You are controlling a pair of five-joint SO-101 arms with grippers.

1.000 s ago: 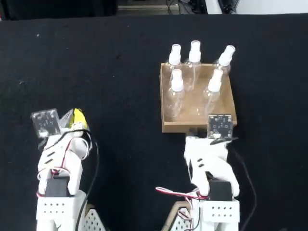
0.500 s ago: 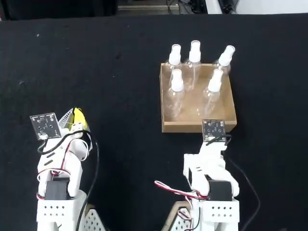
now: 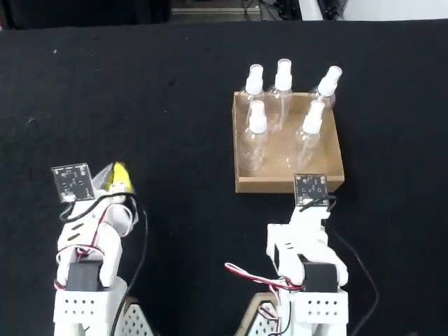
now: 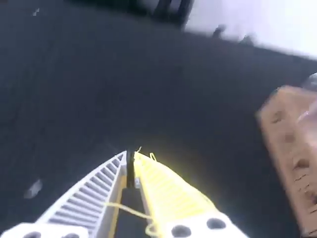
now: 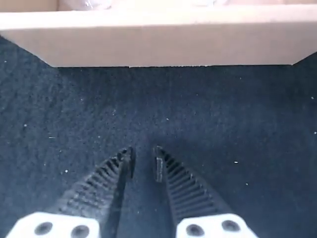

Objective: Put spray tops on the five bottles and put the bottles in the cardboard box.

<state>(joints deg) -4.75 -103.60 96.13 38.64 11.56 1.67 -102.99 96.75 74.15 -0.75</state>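
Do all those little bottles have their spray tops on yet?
On. In the high view, each of the five bottles standing upright in the cardboard box carries a white spray top.

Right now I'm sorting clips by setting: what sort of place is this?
Probably a robotics lab or workshop bench: two small robot arms mounted side by side at a black-covered table, facing a cardboard box that holds five clear spray bottles.

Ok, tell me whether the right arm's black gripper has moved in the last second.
Yes. The right gripper has pulled back, away from the brown cardboard box; its wrist camera still overlaps the box's near wall.
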